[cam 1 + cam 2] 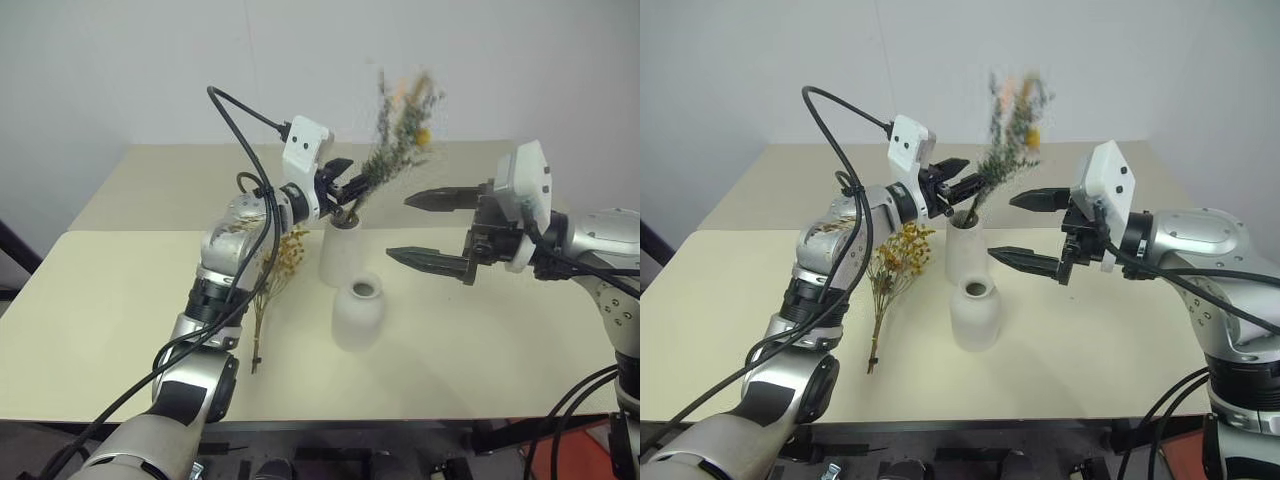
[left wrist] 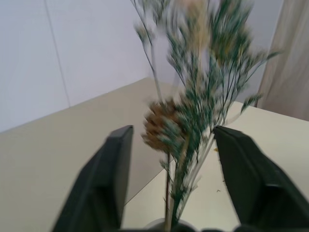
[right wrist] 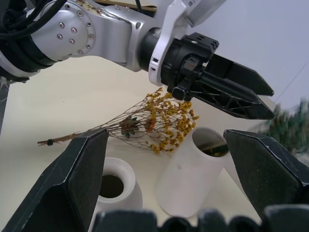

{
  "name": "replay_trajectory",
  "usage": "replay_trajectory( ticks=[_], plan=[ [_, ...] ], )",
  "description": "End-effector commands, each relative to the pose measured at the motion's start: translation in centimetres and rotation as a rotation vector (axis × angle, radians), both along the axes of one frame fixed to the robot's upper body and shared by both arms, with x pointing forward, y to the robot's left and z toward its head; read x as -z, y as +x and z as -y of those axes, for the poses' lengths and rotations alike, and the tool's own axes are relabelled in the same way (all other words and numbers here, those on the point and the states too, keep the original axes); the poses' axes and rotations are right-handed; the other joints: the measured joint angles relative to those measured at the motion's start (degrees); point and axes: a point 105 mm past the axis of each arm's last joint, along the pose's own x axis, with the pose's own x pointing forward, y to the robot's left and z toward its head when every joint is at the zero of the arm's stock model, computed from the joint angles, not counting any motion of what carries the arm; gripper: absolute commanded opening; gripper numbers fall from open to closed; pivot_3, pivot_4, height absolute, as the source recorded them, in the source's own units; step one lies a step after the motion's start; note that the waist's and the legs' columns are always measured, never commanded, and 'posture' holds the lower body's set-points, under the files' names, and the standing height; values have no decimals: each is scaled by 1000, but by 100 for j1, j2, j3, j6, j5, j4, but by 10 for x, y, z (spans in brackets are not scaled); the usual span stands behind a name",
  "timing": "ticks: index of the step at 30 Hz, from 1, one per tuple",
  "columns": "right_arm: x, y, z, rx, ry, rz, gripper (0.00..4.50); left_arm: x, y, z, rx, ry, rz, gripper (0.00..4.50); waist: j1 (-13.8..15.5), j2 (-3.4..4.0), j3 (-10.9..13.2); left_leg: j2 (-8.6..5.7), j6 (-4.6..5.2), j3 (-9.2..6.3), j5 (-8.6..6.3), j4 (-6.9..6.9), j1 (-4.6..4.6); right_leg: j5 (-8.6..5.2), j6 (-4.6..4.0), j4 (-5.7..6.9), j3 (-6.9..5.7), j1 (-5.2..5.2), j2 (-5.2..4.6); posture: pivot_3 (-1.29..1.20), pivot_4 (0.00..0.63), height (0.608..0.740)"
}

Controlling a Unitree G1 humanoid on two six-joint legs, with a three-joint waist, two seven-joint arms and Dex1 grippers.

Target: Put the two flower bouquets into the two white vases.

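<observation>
The grey-green sprig (image 1: 400, 135), one of the two flower bouquets, stands with its stems in the taller white vase (image 1: 340, 255) near the table's middle and looks blurred. My left gripper (image 1: 352, 185) is open around the stems just above the vase mouth, its fingers (image 2: 113, 169) clear of them on both sides. The squat white vase (image 1: 357, 315) stands empty just in front of the tall one. The yellow-orange bouquet (image 1: 285, 255) lies flat on the table left of the vases, stems toward the front edge. My right gripper (image 1: 397, 227) hangs open to the right of the vases, holding nothing.
The cream table (image 1: 120, 320) runs back to a plain wall, with a seam across it behind the vases. Black cables (image 1: 235, 130) loop above my left arm. The front edge lies well in front of the squat vase.
</observation>
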Motion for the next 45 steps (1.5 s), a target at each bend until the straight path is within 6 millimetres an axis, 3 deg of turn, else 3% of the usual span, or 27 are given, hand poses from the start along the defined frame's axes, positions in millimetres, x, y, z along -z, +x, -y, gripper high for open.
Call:
replay_trajectory(
  ticks=[1, 3, 13, 17, 20, 27, 35, 42, 45],
  plan=[
    [-11, -8, 1, -7, -2, 50, 4500, -12, -9, -9, -30, 3, 41, 4068, -7, 0, 0, 0, 0, 0, 0, 1, 0, 0, 0, 0, 0, 0, 1, 0, 150, 740],
    [-11, -7, 2, -7, -2, 50, 4500, -11, -15, -19, -56, 16, 37, 4478, -17, 0, 0, 1, 0, 0, 0, 1, 5, 0, 0, 3, 1, 2, 2, 0, 150, 740],
    [-9, -5, 2, -23, -3, 44, 4500, -19, -35, -72, -175, 31, -29, 4478, 2, 0, 0, 4, 1, 0, -1, 5, 7, 0, 0, 4, 1, 5, 6, 0, 150, 740],
    [-12, -5, -2, -44, 1, 47, 4500, -12, -42, -109, -339, 103, -150, 4478, -36, 0, 0, 6, 1, 0, -1, 5, 8, -1, 1, 5, 2, 5, 8, 0, 150, 740],
    [-15, -3, -6, -70, 13, 35, 4500, -3, -47, -125, -415, 150, -279, 4478, -57, 0, 0, 7, 2, 0, -1, 5, 18, -2, 3, 8, 2, 12, 9, 0, 150, 740],
    [-15, 3, -16, -136, -30, 30, 4500, 52, -55, -158, -465, 294, -592, 4478, -130, 0, 0, 12, 3, -2, -4, -3, 61, -5, 8, 0, -1, 56, 12, 0, 150, 740],
    [-10, 4, -21, -171, -38, 13, 4500, 86, -85, -158, -317, 475, -983, 4478, -108, -2, 2, 23, 2, -8, -6, -3, 60, -5, 7, 3, 3, 52, 11, 0, 150, 740],
    [-10, 3, -25, -194, -45, 14, 4500, 102, -105, -139, -211, 498, -1093, 4478, -113, -2, 1, 12, 1, -9, -6, -5, 53, -4, 5, 12, 23, 32, 8, 0, 150, 740],
    [-10, 2, -27, -202, -36, 17, 4500, 120, -100, -137, -275, 520, -1097, 4478, -120, -2, 1, 10, 1, 3, -6, -6, 56, -3, 4, 12, 29, 32, 12, 0, 150, 740]
  ],
)
